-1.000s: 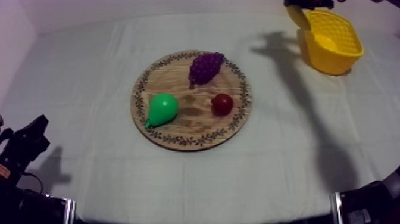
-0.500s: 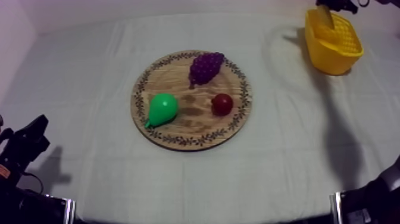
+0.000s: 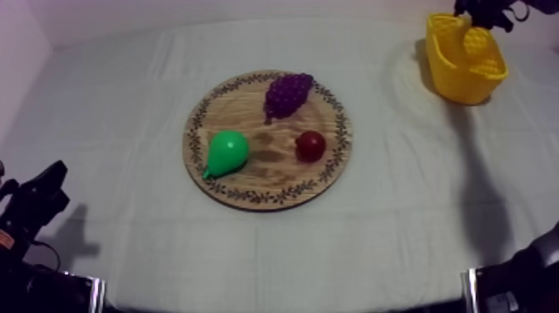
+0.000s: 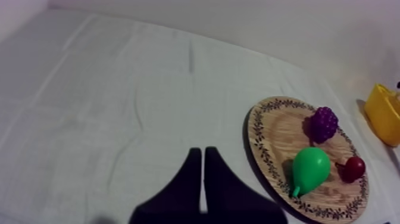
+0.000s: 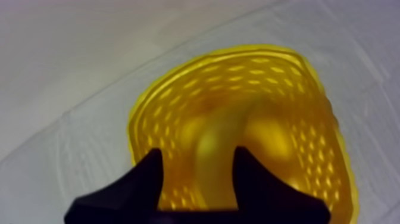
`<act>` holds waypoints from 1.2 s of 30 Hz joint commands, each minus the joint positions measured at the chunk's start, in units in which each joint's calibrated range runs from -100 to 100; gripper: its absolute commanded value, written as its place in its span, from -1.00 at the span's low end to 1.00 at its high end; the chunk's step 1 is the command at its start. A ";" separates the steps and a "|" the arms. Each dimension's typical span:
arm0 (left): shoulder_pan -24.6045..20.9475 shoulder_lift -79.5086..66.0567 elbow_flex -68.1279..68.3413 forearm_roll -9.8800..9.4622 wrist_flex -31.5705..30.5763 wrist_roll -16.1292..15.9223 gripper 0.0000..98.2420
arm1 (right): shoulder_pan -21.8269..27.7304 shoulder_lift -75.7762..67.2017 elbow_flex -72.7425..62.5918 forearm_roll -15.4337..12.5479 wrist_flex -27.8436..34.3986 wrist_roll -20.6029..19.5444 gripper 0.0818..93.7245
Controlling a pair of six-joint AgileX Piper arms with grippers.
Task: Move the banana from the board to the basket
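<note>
Right gripper (image 3: 491,10): a second ago at the far edge of the table (image 3: 108,100), left of the basket (image 3: 476,83). It has since shifted toward the far right corner and is now above the basket's mouth.

Banana (image 5: 213,146): first hung outside the basket's left rim, then over the rim. Now down inside the basket, blurred, below the parted fingers (image 5: 149,179).

Basket: has stood the same way throughout.

Arm's shadow (image 3: 408,75): has drawn in beside the basket's left wall.
</note>
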 commanded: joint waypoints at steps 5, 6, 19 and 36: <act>0.00 0.00 0.03 0.00 -0.02 0.01 -1.00 | 0.36 -6.55 5.77 -1.10 -0.21 1.79 -0.13; 0.00 0.00 0.03 0.00 -0.02 0.01 -1.00 | 0.39 -8.19 7.23 -1.48 -0.42 2.34 -0.15; 0.00 0.00 0.03 0.00 -0.02 0.00 -1.00 | -3.65 -41.79 34.84 -4.58 -1.93 6.72 -0.76; 0.00 0.00 0.03 0.00 -0.02 0.01 -1.00 | -1.88 -92.25 83.47 -8.70 -5.99 11.89 -1.00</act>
